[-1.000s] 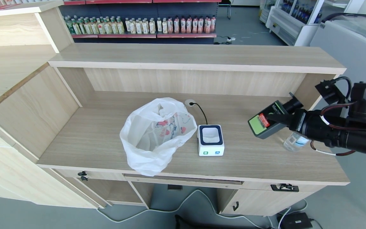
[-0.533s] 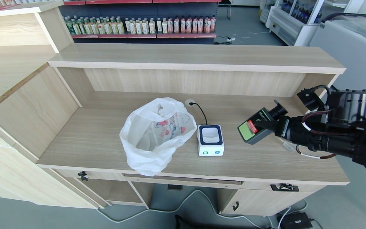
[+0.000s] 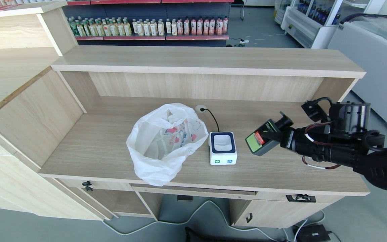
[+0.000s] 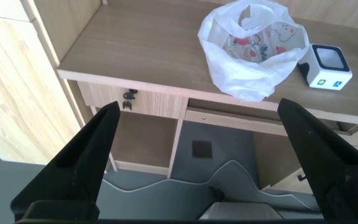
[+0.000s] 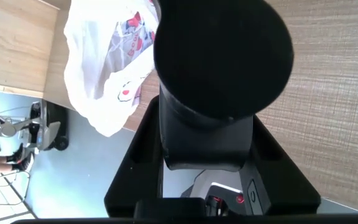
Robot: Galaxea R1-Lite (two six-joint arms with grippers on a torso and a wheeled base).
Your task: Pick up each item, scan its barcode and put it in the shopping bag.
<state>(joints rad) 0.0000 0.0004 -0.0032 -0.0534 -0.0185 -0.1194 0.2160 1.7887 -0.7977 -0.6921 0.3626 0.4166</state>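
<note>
Green-labelled box (image 3: 260,143), clamped by right gripper (image 3: 275,133) fingers, was shifted toward 9 o'clock, nearer scanner (image 3: 223,148). Printed pattern (image 3: 180,134) is on shopping bag (image 3: 153,158). Left gripper (image 4: 197,106) fingers are spread.

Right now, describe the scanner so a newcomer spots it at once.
On the wooden counter, find the white shopping bag near the front edge. The scanner sits just to its right, between the bag and the dark box in the right gripper. It alone is a small white cube with a dark-framed window on top and a black cable behind.
</note>
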